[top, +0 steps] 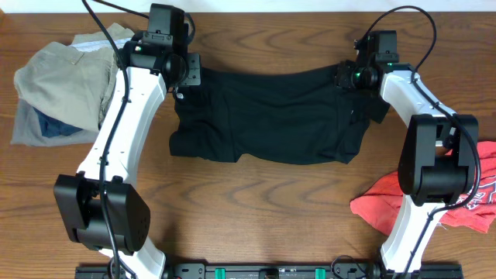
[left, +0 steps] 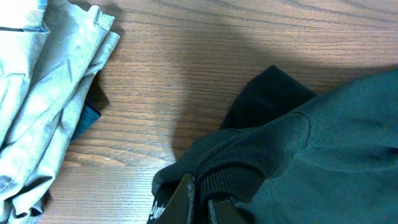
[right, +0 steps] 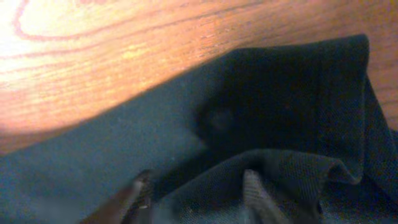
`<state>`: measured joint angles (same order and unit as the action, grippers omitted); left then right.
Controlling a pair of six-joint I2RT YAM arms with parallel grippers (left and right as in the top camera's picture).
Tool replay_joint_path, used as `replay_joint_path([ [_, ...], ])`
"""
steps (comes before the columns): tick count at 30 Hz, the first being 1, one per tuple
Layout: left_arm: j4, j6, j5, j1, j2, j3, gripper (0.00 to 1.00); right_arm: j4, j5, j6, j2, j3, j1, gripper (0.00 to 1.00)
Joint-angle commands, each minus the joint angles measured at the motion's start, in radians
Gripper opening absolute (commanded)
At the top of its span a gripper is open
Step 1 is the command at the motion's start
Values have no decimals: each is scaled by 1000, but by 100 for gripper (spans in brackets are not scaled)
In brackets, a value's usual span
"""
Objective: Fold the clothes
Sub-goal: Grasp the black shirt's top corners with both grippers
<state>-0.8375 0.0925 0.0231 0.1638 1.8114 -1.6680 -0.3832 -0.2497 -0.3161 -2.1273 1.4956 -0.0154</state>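
A brown wood-grain table [top: 256,201] is carrying everything: two white arms and four garments that can be counted. Well out to the left of the left gripper [top: 186,77], one khaki garment [top: 62,81] is lying in a crumpled heap, with one blue garment [top: 50,128] peeking out from under it. The left gripper is clamping fully down on a ribbed edge of the black shirt [top: 267,116] at its far left corner. The one black shirt is stretching between the two grippers, its left end held up off the table, folded into a wide, rumpled band, its far edge running from one gripper to the other. It is plain dark knit fabric. At the far right corner, the right gripper [top: 346,77] is standing part open, its fingers [right: 255,193] apart with black cloth bunched between them; whether they are actually pinching it cannot be told. Nearer the robot than that gripper and out to the right, one red tee [top: 380,208] is lying crumpled, showing white print too small to read.
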Motion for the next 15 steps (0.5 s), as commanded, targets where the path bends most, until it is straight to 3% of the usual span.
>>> replay_joint_path([
  [1,-6,-10,-8,-1,2,-4,6,36,-12,-13,1,-2,2,38],
  [2,-7,-10,-8,-1,2,-4,6,50,-13,-13,1,1,5,34],
  [3,-11,-10,-8,-1,2,-4,6,64,-13,-13,1,5,9,12],
  [4,-14,-10,-8,-1,2,-4,6,77,-13,-13,1,11,12,1],
  [9,-19,-10,-8,-1,2,-4,6,73,-42,-20,1,29,26,3],
  [12,-19,-10,-8,-1,2,-4,6,6,-97,-21,17,29,33,18],
  [15,-21,-10,-8,-1,2,-4,6,-132,-148,-20,47,29,36,21],
])
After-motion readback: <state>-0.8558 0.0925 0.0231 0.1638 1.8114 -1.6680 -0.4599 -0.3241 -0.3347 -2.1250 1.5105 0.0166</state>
